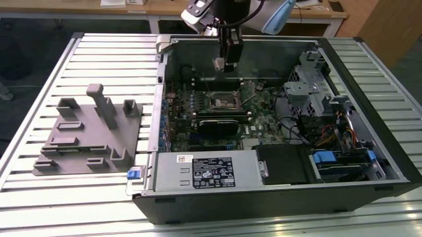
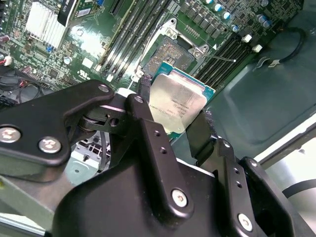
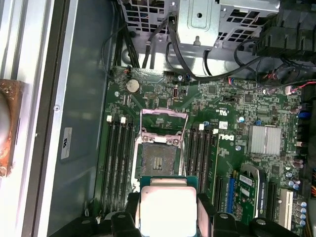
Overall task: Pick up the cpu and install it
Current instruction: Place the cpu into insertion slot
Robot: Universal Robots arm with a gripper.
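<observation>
Noted black two-finger gripper (image 2: 173, 106) pinching the cpu (image 2: 183, 96), a small flat square chip with silvery metal top and thin green edge. Fingers (image 2: 148, 128) pressed against two opposite edges of the chip in both wrist views.

Logged chip held clear above the green motherboard (image 3: 222, 98), inside the black open tower case (image 1: 264, 207) lying on its side.

Found the square metal-framed socket (image 3: 158, 160) with its frame lifted open and contact field bare; near the chip, not touching it. Saw long black memory slots (image 3: 118, 163) flanking the socket on both sides.

In the exterior view, placed the gripper over the far part of the case, beyond the socket. Placed a black graphics card on the socket's near side.

Recorded a grey moulded fixture (image 1: 86, 133) on the slatted aluminium table (image 1: 66, 197), at the exterior view's left of the case, well apart from the gripper.
</observation>
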